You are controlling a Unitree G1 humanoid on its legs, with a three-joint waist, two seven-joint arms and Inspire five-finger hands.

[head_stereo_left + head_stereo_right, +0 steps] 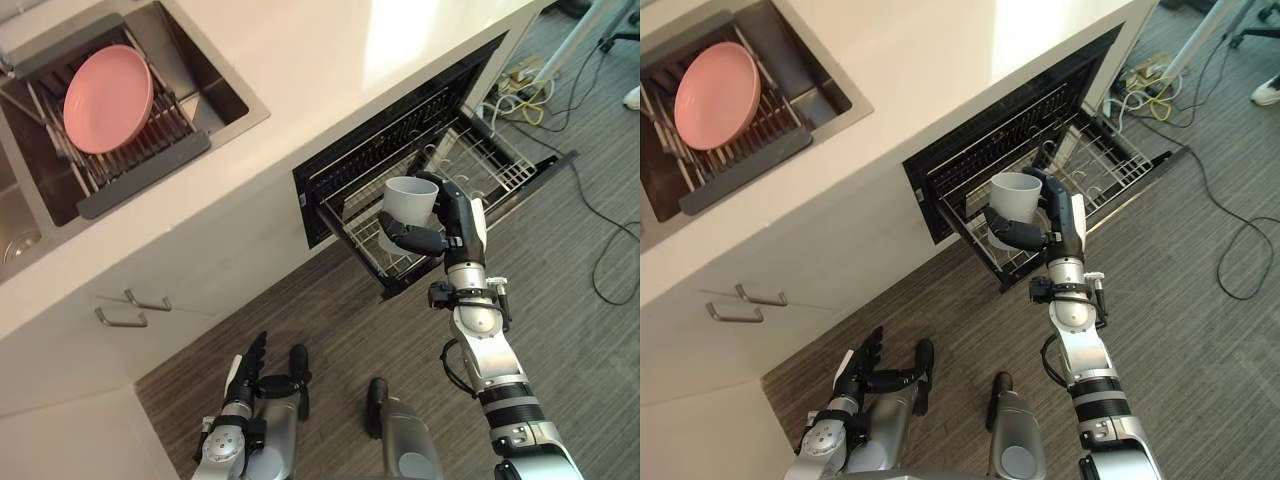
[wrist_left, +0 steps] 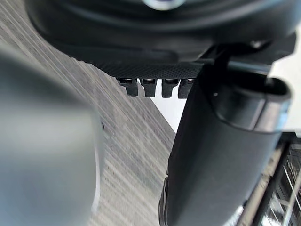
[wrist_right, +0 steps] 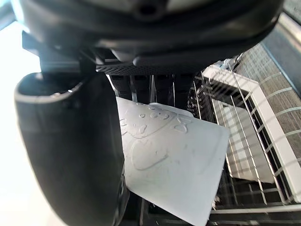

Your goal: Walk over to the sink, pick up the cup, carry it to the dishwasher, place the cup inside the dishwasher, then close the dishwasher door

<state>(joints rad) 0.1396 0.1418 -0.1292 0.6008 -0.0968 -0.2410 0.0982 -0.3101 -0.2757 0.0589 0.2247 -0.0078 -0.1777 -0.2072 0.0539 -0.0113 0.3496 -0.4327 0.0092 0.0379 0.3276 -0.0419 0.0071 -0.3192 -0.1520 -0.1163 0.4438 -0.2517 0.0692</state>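
My right hand is shut on a pale grey cup, holding it upright above the pulled-out wire rack of the open dishwasher. The right wrist view shows the cup between thumb and fingers, with the rack beneath it. The dishwasher door lies folded down past the rack. My left hand hangs low near the floor with straight fingers and holds nothing. The sink is set in the counter at upper left.
A pink plate stands in a drying rack over the sink. White cabinet fronts with bar handles lie below the counter. Cables trail across the grey wood floor on the right, with a power strip near the counter's end.
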